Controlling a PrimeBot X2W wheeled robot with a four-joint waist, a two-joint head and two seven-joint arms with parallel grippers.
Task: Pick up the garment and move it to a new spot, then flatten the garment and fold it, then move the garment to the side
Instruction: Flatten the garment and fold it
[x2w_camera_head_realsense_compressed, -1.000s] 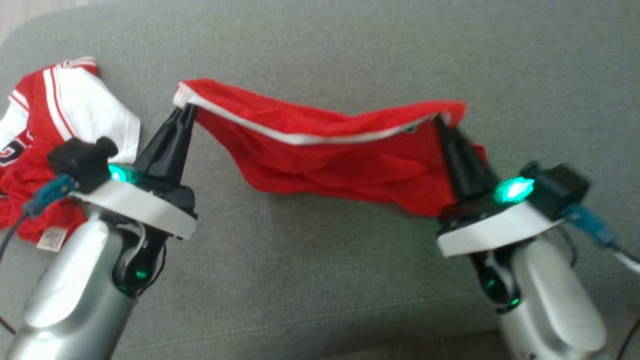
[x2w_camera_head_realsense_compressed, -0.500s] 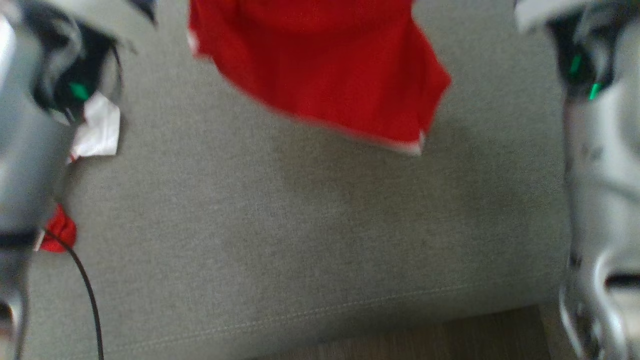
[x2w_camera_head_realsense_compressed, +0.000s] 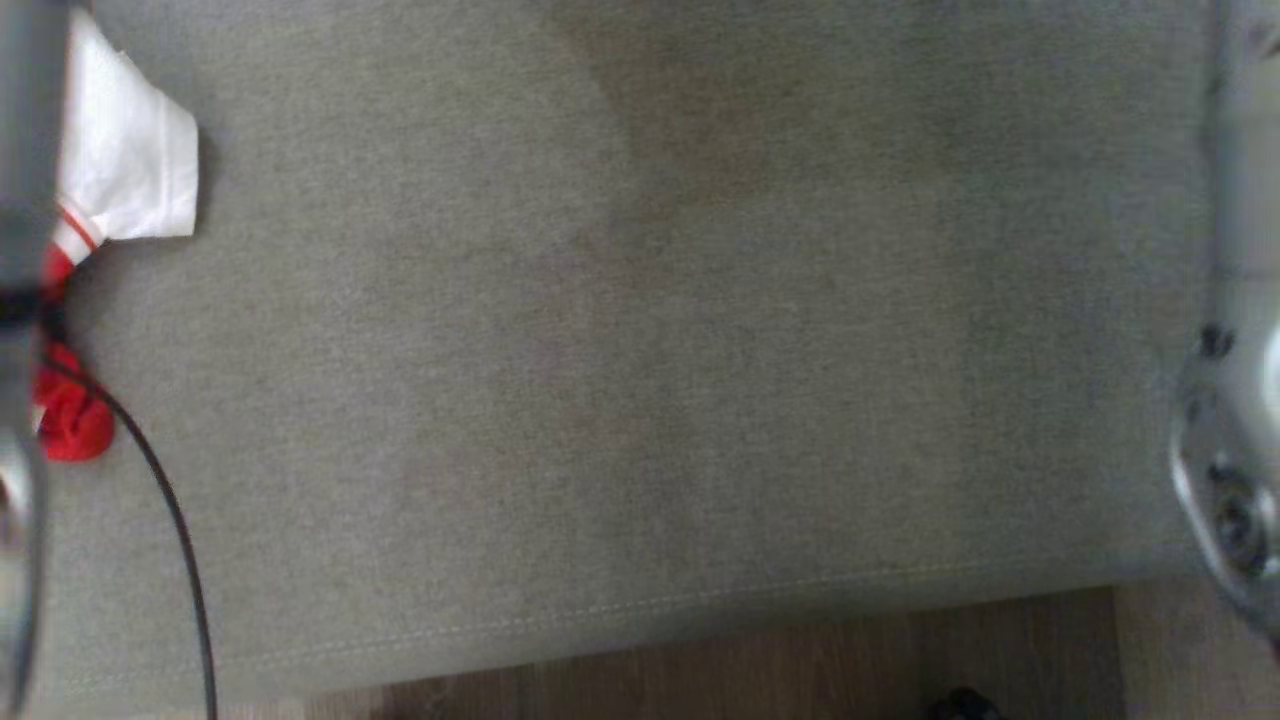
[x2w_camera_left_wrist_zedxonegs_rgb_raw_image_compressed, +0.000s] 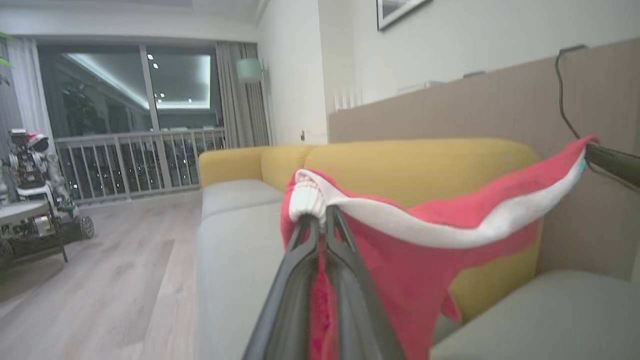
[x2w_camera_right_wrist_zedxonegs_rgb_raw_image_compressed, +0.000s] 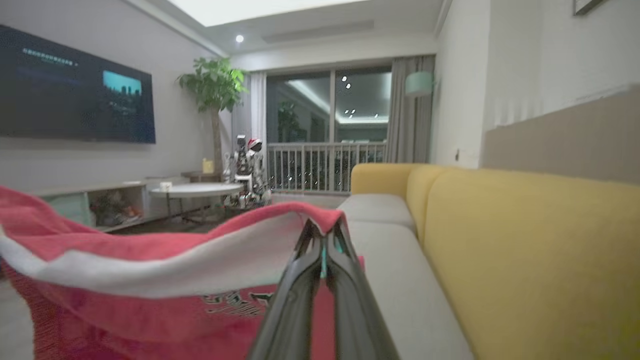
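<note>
- As I look along the left gripper, I see its two long dark fingers pressed together on a bunched corner of the red fabric garment. They grip it at its white edge band, and a fold of red cloth is caught between them lower down.
- The right gripper is clamped tight as well, and its tips pinch the other end of that same white band.
- The garment is held up, strung between the two grippers. The band sags a little in the middle and the red cloth hangs below it.
- On my left wrist camera the right gripper's dark fingers come in at the far right edge, holding the far corner.
- On the right wrist camera I can make out dark lettering on the red cloth just under the band, but it is too blurred to read.
- The mustard-yellow sofa backrest stands behind the hanging cloth.
- Looking down from the head camera, I see the grey woven seat cushion. A second red-and-white garment lies at its left edge, partly behind my pale left forearm.
- A thin black cable curves over the cushion near that forearm.
- The pale right forearm is at the right edge, and a strip of brown wooden floor runs along the bottom.
</note>
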